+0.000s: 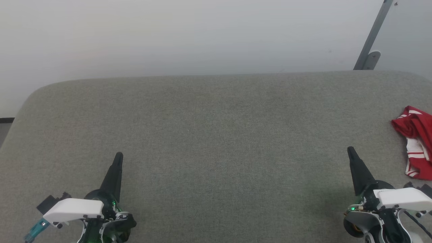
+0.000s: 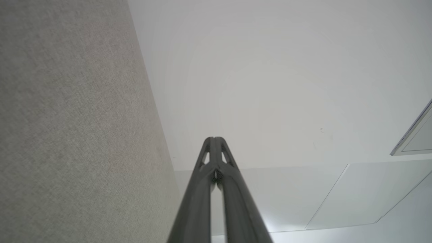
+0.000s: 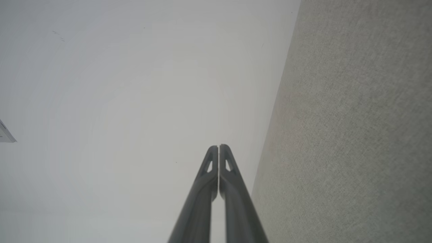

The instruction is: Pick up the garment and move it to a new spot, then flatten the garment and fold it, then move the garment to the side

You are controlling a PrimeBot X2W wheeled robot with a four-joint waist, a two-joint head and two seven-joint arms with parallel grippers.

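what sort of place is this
Probably an indoor lab or test room: a wide grey fabric-covered worktop, a bare white wall behind it, and a metal strut against that wall.

From my seat, this reads as a bare test room or lab, not a home. The work surface is a wide table padded in grey woven fabric with rounded corners, set before a plain white wall with a few small marks. At the far right, a grey metal strut slants up from a bracket just behind the table's far edge. Through the left wrist camera I see smooth white panels with thin seams and a grey-framed panel, the plain fit-out of a work space.
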